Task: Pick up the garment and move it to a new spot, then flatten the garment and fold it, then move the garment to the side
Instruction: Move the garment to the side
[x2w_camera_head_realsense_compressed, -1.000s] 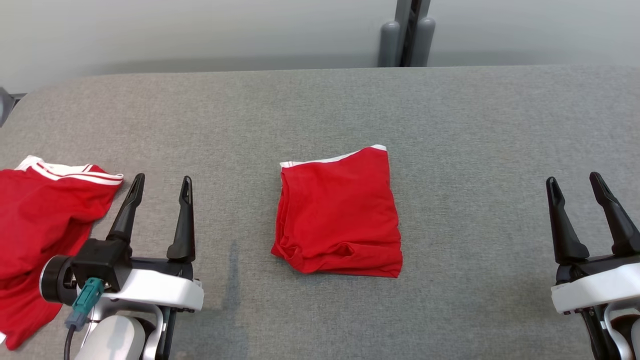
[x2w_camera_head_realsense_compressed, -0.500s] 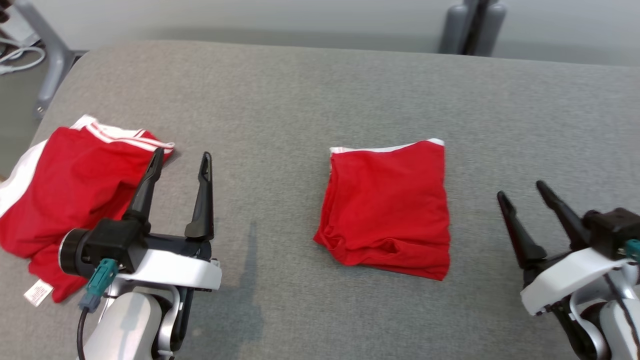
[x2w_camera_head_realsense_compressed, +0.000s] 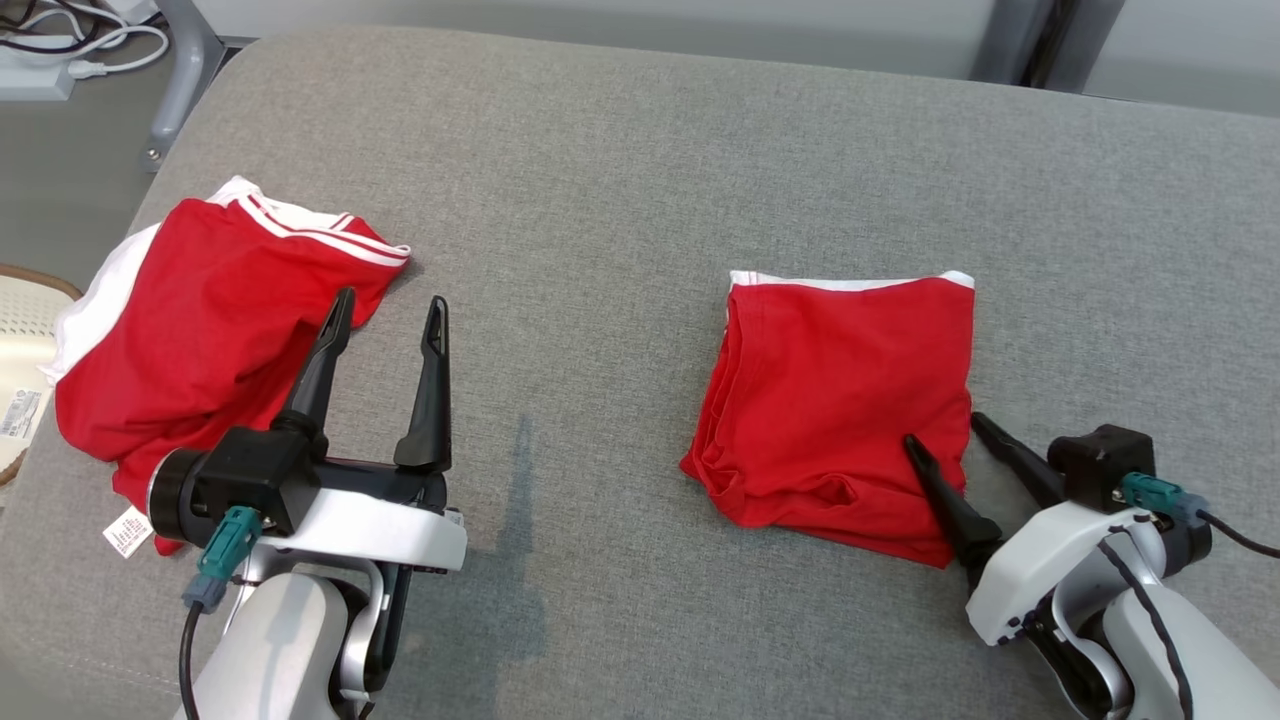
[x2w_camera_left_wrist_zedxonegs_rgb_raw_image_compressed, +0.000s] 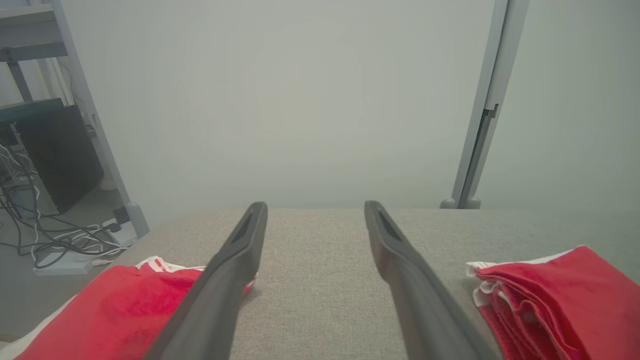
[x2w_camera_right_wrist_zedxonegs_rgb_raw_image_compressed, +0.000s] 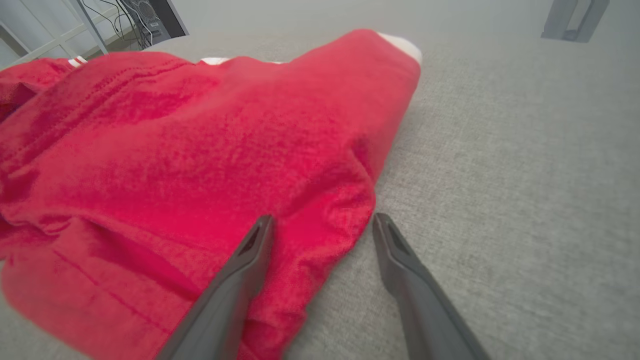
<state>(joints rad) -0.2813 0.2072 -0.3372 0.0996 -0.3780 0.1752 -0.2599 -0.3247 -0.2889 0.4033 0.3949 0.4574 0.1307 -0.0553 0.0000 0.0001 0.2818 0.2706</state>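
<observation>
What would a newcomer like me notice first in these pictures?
Bright red on grey: a folded garment lies in the middle of the table. The open right pincer is poised at its near right corner, one finger over the cloth. A second, rumpled garment lies at the table's left edge, beside the open left pincer.

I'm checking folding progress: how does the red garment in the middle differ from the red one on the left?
The middle garment is folded into a compact block; the left garment lies loose and rumpled. The middle garment shows one white edge; the left garment shows white stripes and a label. Both are red.
</observation>
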